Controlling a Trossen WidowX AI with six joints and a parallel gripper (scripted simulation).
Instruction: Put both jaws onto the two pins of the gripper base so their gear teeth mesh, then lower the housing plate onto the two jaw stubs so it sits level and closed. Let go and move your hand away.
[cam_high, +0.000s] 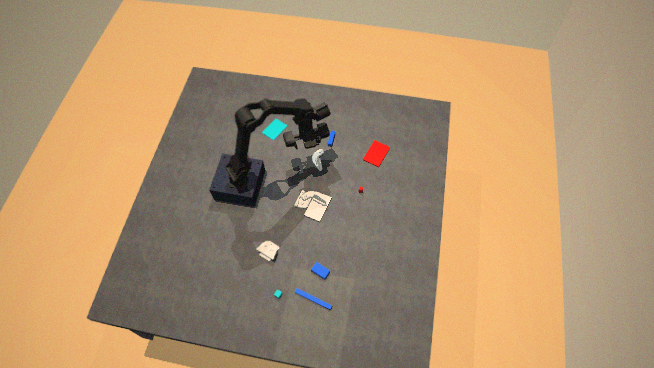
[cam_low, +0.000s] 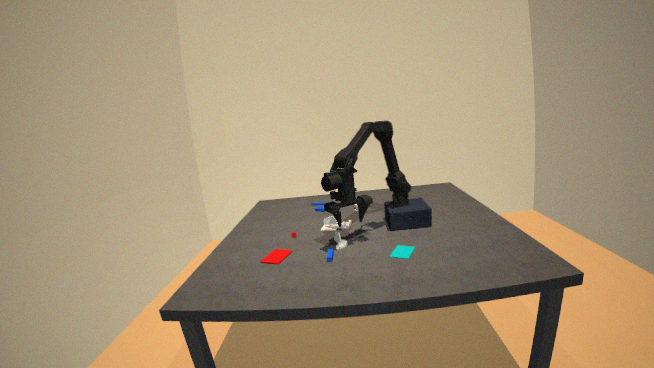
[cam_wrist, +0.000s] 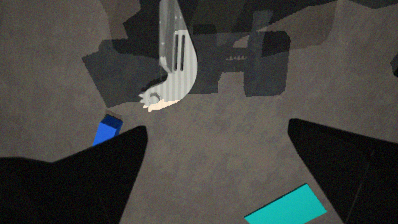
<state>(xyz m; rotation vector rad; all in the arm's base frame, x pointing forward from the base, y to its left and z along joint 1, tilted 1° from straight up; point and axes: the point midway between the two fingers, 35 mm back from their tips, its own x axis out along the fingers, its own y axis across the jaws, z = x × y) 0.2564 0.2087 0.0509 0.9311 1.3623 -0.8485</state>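
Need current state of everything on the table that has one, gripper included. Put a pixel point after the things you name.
Gripper (cam_high: 306, 145) (cam_low: 350, 223) (cam_wrist: 217, 129): open, nothing between the fingers, raised above the table.
Curved gray-white jaw (cam_high: 317, 159) (cam_low: 340, 243) (cam_wrist: 186, 80): loose on the table, ungripped.
Red sheet (cam_high: 376, 153) (cam_low: 276, 256): lying flat.
Cyan sheet (cam_high: 274, 129) (cam_low: 402, 252) (cam_wrist: 287, 207): lying flat.
Long blue bar (cam_high: 313, 299): lying down.
Cream part by the arm's shadow (cam_high: 268, 250): on the table, ungripped; its fit unclear.

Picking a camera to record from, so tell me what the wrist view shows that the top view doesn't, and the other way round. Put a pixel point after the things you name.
Only wrist: the two dark slots and small teeth on the grey curved jaw (cam_high: 317, 159) (cam_wrist: 186, 80).

Only top: the red sheet (cam_high: 376, 153), red cube (cam_high: 360, 190), teal cube (cam_high: 278, 294), long blue bar (cam_high: 313, 299) and robot's base box (cam_high: 250, 192).

Both: that jaw, the teal sheet (cam_high: 274, 129) (cam_wrist: 287, 207), a short blue block (cam_high: 331, 138) (cam_wrist: 106, 132) and the open end effector (cam_high: 307, 141) (cam_wrist: 217, 129).
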